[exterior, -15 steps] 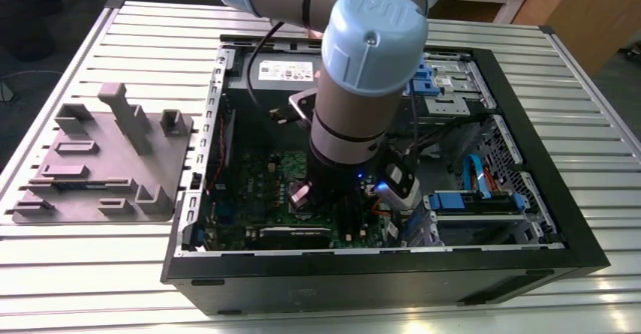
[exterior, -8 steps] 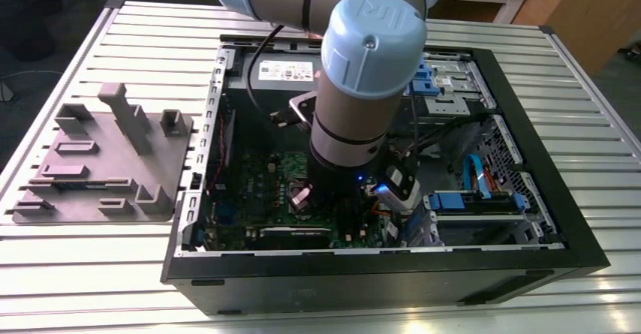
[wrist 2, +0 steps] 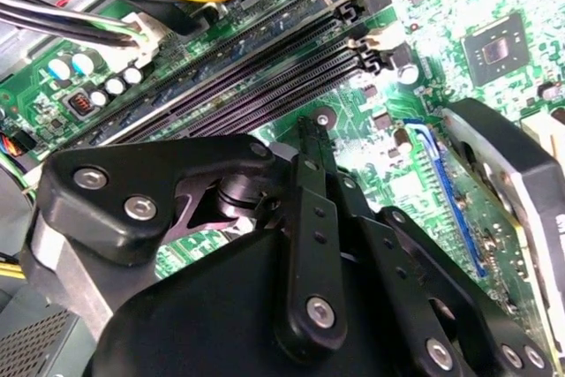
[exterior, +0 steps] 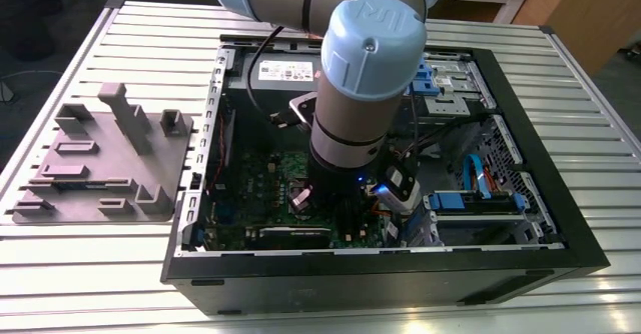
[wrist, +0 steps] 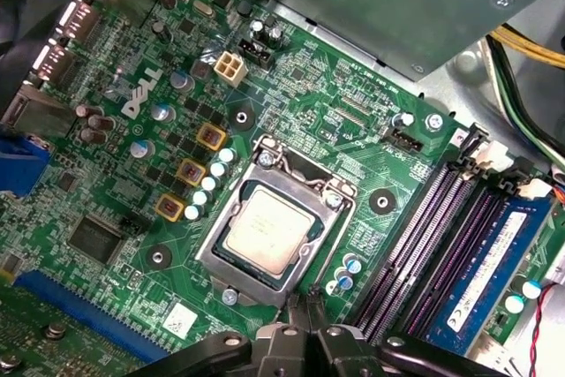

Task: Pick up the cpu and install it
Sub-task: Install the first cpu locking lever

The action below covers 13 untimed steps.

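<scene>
I'm hovering inside the open case (exterior: 401, 263) mid-table (exterior: 150, 41). In the first wrist view the cpu (wrist: 269, 231) is sitting in the socket frame (wrist: 214, 252) on the green board (wrist: 309, 103), near my jaws but not touching them. The jaws are sitting pinched together, gripping nothing. The second wrist view is showing memory slots (wrist 2: 265, 86) instead. The grey box (exterior: 263, 86) is carrying a white label.
</scene>
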Tool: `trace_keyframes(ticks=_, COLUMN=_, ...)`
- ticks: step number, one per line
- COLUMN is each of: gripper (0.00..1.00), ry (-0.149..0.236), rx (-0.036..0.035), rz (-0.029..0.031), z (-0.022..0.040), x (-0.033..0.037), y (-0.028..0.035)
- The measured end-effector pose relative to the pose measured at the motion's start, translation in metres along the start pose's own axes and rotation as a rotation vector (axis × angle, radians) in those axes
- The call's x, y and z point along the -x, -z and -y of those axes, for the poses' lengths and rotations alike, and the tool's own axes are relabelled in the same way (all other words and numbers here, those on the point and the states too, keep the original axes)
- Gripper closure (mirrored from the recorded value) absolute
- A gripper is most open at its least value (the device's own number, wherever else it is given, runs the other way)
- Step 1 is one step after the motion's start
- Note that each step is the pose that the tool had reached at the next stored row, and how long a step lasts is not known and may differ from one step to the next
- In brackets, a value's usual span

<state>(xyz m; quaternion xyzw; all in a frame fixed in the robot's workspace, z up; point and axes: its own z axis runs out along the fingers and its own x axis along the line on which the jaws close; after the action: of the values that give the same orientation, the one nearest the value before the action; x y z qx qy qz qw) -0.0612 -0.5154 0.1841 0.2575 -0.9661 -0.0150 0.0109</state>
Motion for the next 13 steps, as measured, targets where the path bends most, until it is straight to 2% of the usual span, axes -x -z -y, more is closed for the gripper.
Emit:
trace_keyframes(ticks=3, gripper=0.9, ry=0.0, rx=0.0025, rz=0.0013, z=-0.0006, x=0.0001, y=0.0051)
trace_keyframes(ticks=9, gripper=0.9, ry=0.0, rx=0.003, rz=-0.0029, z=-0.0007, x=-0.0001, y=0.0213)
trace_keyframes(ticks=13, gripper=0.9, ry=0.0, rx=0.0037, rz=-0.0036, z=-0.0007, x=0.0, y=0.022)
